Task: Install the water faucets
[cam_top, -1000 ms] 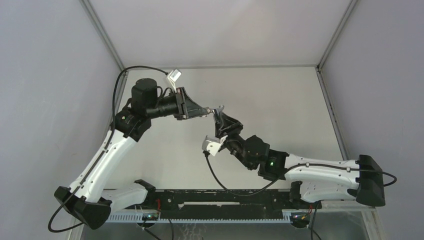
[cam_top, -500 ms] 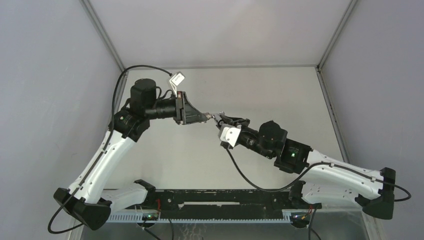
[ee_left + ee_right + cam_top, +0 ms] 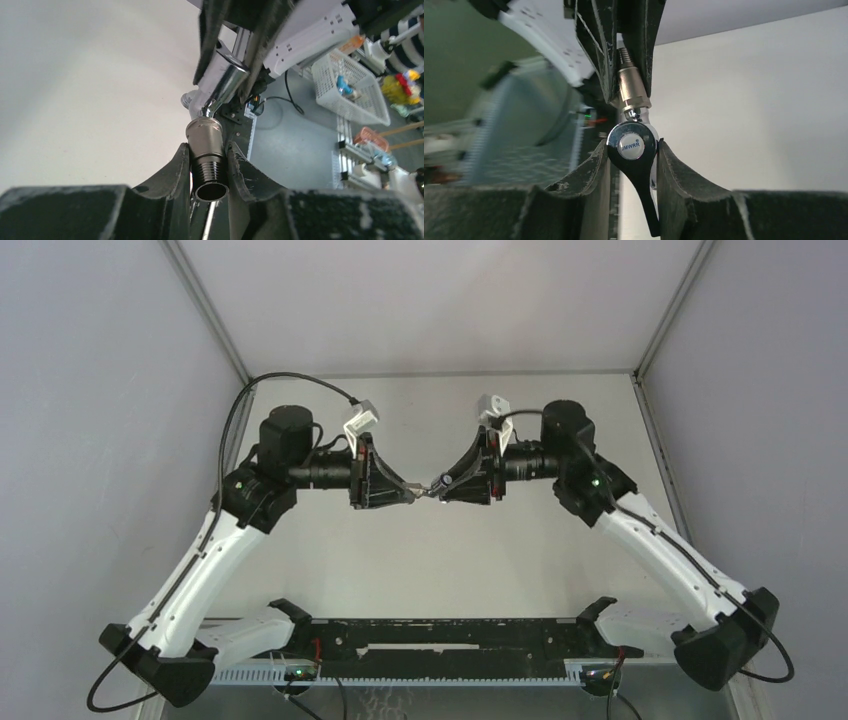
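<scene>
Both grippers meet tip to tip above the middle of the table. My left gripper (image 3: 410,494) is shut on the short dull-grey threaded stub (image 3: 207,150), pinched between its fingers (image 3: 176,172). My right gripper (image 3: 447,483) is shut on the shiny chrome angled tap piece (image 3: 632,142), which has a round white "JMWRR" cap and a dark lever. The chrome piece (image 3: 227,85) touches the stub's far end, at an angle to it. From above, the two parts show as one tiny metal speck (image 3: 437,482). In the right wrist view, the stub (image 3: 631,90) sits in the left fingers above the cap.
The pale table (image 3: 540,540) has grey walls on three sides. A black rail (image 3: 440,635) with the arm bases runs along the near edge. Off the table, the left wrist view shows a white basket (image 3: 350,90) and clutter.
The right arm has swung from the near right up to the far right and turned its wrist, so its gripper now faces the left one head-on. The left gripper has shifted only slightly.
</scene>
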Tool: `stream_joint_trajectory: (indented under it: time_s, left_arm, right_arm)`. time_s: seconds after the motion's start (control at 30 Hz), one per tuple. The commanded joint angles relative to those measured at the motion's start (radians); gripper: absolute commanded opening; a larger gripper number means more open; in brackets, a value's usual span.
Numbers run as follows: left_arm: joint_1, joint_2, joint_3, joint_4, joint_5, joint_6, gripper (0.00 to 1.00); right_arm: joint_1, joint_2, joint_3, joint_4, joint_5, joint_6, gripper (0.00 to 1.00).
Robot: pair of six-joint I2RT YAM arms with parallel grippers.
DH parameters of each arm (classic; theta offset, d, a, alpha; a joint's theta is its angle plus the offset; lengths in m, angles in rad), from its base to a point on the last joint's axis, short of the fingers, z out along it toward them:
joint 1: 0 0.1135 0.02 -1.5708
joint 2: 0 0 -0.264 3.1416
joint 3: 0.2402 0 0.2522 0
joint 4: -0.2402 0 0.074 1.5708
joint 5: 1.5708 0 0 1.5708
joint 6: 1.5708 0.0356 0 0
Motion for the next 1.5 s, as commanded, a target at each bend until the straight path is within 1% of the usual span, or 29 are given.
stream_joint_trajectory:
  time_s: [0.0, 0.03, 0.1, 0.17, 0.27, 0.3, 0.33, 0.4, 0.47, 0.57, 0.6, 0.67, 0.73, 0.8, 0.83, 0.9, 0.97, 1.1, 1.17, 1.23, 1.3, 1.33, 1.4, 1.47]
  left_arm:
    - [-0.016, -0.103, -0.020, -0.033, 0.187, 0.208, 0.00]
    - [-0.016, -0.113, -0.027, -0.031, 0.192, 0.213, 0.00]
    - [-0.017, -0.125, -0.043, -0.016, 0.195, 0.233, 0.00]
    - [-0.019, -0.136, -0.049, -0.014, 0.215, 0.256, 0.00]
    - [-0.023, -0.145, -0.042, -0.013, 0.213, 0.266, 0.00]
    - [-0.024, -0.146, -0.036, -0.014, 0.199, 0.261, 0.00]
    - [-0.024, -0.145, -0.029, -0.018, 0.192, 0.260, 0.00]
    - [-0.024, -0.145, -0.016, -0.026, 0.178, 0.260, 0.00]
    - [-0.025, -0.143, -0.008, -0.027, 0.171, 0.255, 0.00]
    - [-0.025, -0.141, -0.011, -0.005, 0.152, 0.234, 0.00]
    - [-0.025, -0.140, -0.015, 0.012, 0.147, 0.225, 0.00]
    - [-0.024, -0.136, -0.021, 0.049, 0.140, 0.174, 0.00]
    - [-0.024, -0.125, -0.023, 0.082, 0.126, 0.124, 0.00]
    - [-0.023, -0.106, -0.018, 0.098, 0.109, 0.075, 0.00]
    - [-0.023, -0.089, -0.014, 0.099, 0.099, 0.058, 0.00]
    - [-0.020, -0.056, -0.003, 0.094, 0.087, 0.024, 0.00]
    - [-0.015, -0.030, 0.002, 0.090, 0.071, -0.006, 0.00]
    - [-0.008, -0.011, -0.011, 0.109, 0.054, -0.049, 0.00]
    - [-0.003, -0.008, -0.017, 0.131, 0.043, -0.076, 0.00]
    - [0.002, -0.003, -0.014, 0.134, 0.038, -0.092, 0.00]
    - [0.009, 0.002, -0.019, 0.138, 0.035, -0.104, 0.00]
    - [0.013, 0.002, -0.023, 0.140, 0.034, -0.114, 0.00]
    - [0.015, 0.006, -0.030, 0.151, 0.040, -0.128, 0.00]
    - [0.015, 0.006, -0.032, 0.152, 0.040, -0.134, 0.00]
  right_arm:
    - [-0.090, 0.091, 0.107, 0.106, -0.316, 0.450, 0.00]
    - [-0.091, 0.119, 0.114, 0.111, -0.348, 0.492, 0.00]
    - [-0.093, 0.172, 0.126, 0.078, -0.345, 0.555, 0.00]
    - [-0.101, 0.224, 0.148, -0.042, -0.263, 0.574, 0.00]
    - [-0.135, 0.289, 0.201, -0.248, -0.117, 0.494, 0.00]
    - [-0.149, 0.299, 0.216, -0.291, -0.067, 0.475, 0.00]
    - [-0.161, 0.298, 0.219, -0.309, -0.028, 0.463, 0.07]
    - [-0.177, 0.274, 0.222, -0.330, 0.064, 0.452, 0.46]
    - [-0.182, 0.240, 0.235, -0.360, 0.161, 0.407, 0.75]
    - [-0.180, 0.180, 0.249, -0.404, 0.278, 0.347, 0.97]
    - [-0.181, 0.157, 0.249, -0.412, 0.314, 0.327, 0.99]
    - [-0.162, 0.109, 0.249, -0.428, 0.408, 0.270, 1.00]
    - [-0.108, 0.052, 0.237, -0.425, 0.525, 0.180, 1.00]
    - [-0.021, -0.026, 0.184, -0.348, 0.648, 0.063, 1.00]
    - [0.025, -0.075, 0.140, -0.295, 0.744, 0.019, 1.00]
    - [0.107, -0.168, 0.046, -0.176, 0.846, -0.073, 1.00]
    - [0.156, -0.243, -0.019, -0.086, 0.877, -0.136, 1.00]
    - [0.225, -0.320, -0.067, -0.030, 0.768, -0.228, 1.00]
    - [0.290, -0.334, -0.107, 0.004, 0.744, -0.295, 0.98]
    - [0.379, -0.326, -0.137, 0.031, 0.799, -0.372, 0.98]
    - [0.461, -0.293, -0.157, 0.073, 0.950, -0.426, 0.98]
    - [0.485, -0.269, -0.158, 0.078, 0.999, -0.452, 0.98]
    - [0.520, -0.229, -0.167, 0.097, 1.054, -0.490, 0.98]
    - [0.544, -0.198, -0.178, 0.122, 1.070, -0.523, 0.97]
